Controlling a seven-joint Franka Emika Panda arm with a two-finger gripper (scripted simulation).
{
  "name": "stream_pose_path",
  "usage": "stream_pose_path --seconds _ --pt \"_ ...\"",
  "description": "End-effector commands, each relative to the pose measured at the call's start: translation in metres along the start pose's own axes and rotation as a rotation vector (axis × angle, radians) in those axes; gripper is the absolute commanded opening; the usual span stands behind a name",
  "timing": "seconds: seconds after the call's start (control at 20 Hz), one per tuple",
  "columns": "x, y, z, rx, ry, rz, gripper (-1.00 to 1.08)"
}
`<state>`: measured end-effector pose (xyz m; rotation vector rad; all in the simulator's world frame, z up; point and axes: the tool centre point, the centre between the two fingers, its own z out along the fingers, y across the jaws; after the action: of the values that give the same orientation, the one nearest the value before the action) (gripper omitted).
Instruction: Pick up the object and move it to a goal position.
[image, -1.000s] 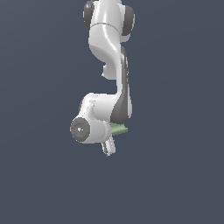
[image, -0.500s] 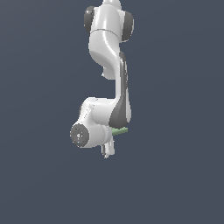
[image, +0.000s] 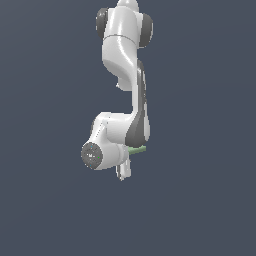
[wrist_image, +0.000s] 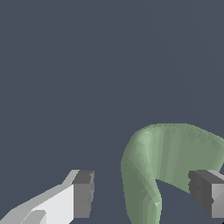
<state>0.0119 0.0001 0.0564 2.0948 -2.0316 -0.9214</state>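
The hand (wrist_image: 142, 197) is spread wide, its 2 pads either side of the green object (wrist_image: 168, 159), gripping nothing. The object lies on the surface, just under the arm (image: 125, 90). Grasp, lift and carry all remain, I judge.

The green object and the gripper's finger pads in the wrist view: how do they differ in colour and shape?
The green object is pale green, while the finger pads are dark grey. The green object is curved like an arch with soft ridges, while the pads are straight and blocky. The object is one piece lying between the pads, nearer one; the pads stand apart on either side. Whether they touch it is unclear.
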Motion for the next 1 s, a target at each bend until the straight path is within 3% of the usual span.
stream_pose_path --seconds 0.0,0.4,0.45,0.95 --pt "0.0 0.0 0.006 -0.001 0.0 0.001 0.68" --pt "0.0 0.001 0.023 -0.002 0.0 0.004 0.68" --pt "0.0 0.001 0.023 -0.002 0.0 0.004 -1.0" --pt "0.0 0.001 0.023 -0.002 0.0 0.004 -1.0"
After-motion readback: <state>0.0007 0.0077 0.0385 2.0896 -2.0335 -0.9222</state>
